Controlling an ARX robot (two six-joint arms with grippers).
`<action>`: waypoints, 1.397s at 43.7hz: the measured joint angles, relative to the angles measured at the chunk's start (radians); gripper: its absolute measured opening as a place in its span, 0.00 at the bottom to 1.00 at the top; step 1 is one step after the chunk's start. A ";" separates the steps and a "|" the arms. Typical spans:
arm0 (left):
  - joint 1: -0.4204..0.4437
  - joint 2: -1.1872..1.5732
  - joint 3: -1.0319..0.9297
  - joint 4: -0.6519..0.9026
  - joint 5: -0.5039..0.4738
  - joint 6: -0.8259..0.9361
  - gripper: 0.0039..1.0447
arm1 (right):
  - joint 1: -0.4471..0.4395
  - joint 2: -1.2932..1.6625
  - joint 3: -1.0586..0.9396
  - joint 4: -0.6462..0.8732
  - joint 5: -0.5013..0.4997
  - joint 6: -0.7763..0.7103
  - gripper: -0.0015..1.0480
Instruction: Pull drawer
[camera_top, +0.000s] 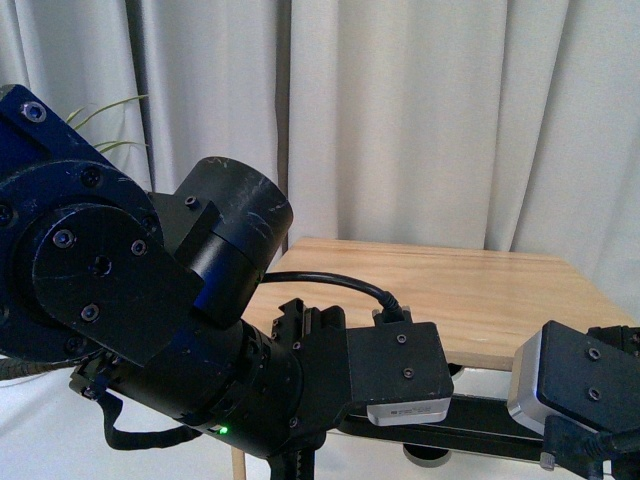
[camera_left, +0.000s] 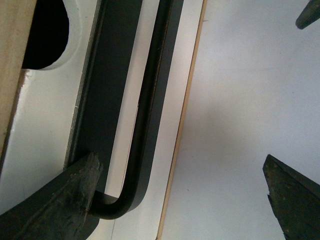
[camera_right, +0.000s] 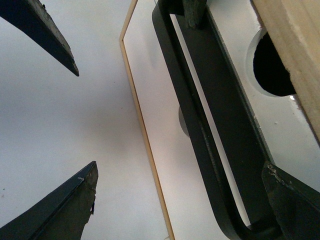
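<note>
In the front view the left arm (camera_top: 120, 290) fills the left half of the frame. The light wood cabinet top (camera_top: 480, 290) sits centre right, and the right arm (camera_top: 580, 380) shows at the lower right corner. The drawer (camera_left: 40, 130) lies below that top, mostly hidden behind both arms, and how far out it stands cannot be told.

In the left wrist view the notch (camera_left: 47, 35) is at the upper left. The black handle (camera_left: 150, 100) runs from top centre down to its bend at bottom centre. The left gripper (camera_left: 180, 165) has its jaws wide apart. One finger (camera_left: 60, 200) at lower left overlaps the handle's end; the other is at the far lower right, so the bar lies between them.

In the right wrist view the right gripper (camera_right: 179, 167) is likewise spread, and the bar passes between its fingers towards the bend at the bottom.

The handle's long axis runs across both gaps, one gripper at each end. Neither arm looks clearly nearer, so the next step is probably closing on the bar, then drawing back towards the robot
</note>
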 joint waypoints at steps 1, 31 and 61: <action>0.000 0.000 0.000 -0.002 -0.004 0.003 0.95 | 0.000 0.003 0.000 0.000 0.000 0.000 0.91; -0.009 0.004 -0.002 -0.024 -0.034 0.087 0.95 | 0.026 0.105 0.066 -0.035 0.017 -0.015 0.91; -0.031 -0.028 -0.056 -0.068 -0.077 0.189 0.95 | 0.029 0.069 0.063 -0.131 -0.013 -0.089 0.91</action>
